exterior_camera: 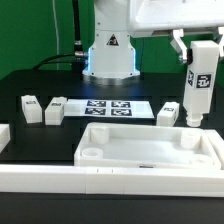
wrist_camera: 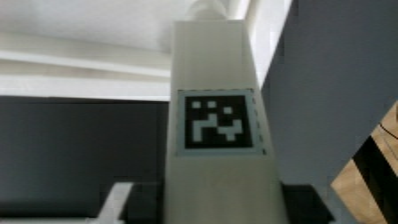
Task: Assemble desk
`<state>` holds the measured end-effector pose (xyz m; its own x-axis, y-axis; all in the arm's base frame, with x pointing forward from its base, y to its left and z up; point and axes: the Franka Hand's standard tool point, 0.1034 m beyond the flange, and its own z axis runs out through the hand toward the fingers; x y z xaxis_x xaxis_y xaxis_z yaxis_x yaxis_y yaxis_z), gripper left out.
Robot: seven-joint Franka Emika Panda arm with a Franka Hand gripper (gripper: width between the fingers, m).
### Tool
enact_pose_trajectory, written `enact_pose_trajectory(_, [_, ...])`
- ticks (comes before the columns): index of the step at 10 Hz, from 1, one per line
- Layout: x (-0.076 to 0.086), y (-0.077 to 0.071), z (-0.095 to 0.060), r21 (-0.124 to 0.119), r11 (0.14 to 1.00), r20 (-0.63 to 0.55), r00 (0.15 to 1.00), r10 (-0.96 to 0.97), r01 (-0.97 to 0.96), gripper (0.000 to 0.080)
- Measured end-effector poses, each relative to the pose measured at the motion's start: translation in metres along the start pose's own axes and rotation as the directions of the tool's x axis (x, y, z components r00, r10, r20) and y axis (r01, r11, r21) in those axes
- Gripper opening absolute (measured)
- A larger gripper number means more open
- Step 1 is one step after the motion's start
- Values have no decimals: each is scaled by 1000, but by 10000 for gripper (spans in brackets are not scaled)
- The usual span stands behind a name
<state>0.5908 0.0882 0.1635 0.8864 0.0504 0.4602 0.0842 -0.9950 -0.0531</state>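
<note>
Hand point(exterior_camera: 198, 52) was clamped on one leg point(exterior_camera: 201, 95), held upright over the tabletop point(exterior_camera: 150, 152) at its far corner on the exterior view's right, probably lined up for seating there. Contact with the tabletop was unclear. Three loose legs point(exterior_camera: 55, 110) lay beyond the tabletop. Count: four legs, one tabletop.

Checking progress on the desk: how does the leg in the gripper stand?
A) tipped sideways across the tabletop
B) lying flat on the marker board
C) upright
C: the gripper holds the leg upright at the tabletop's far corner on the exterior view's right.
</note>
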Motion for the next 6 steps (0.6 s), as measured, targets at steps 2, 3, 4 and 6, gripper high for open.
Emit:
enact_pose_trajectory(2, [-3, -5, 1, 4, 1000, 4, 1000, -3, 3, 291])
enact_pose_trajectory(3, [-3, -4, 1, 4, 1000, 4, 1000, -3, 3, 291])
enact_pose_trajectory(4, [-4, -4, 2, 4, 1000, 5, 1000, -4, 4, 291])
enact_pose_trajectory(6, [12, 5, 12, -4, 997, -8, 997, -75, 75, 291])
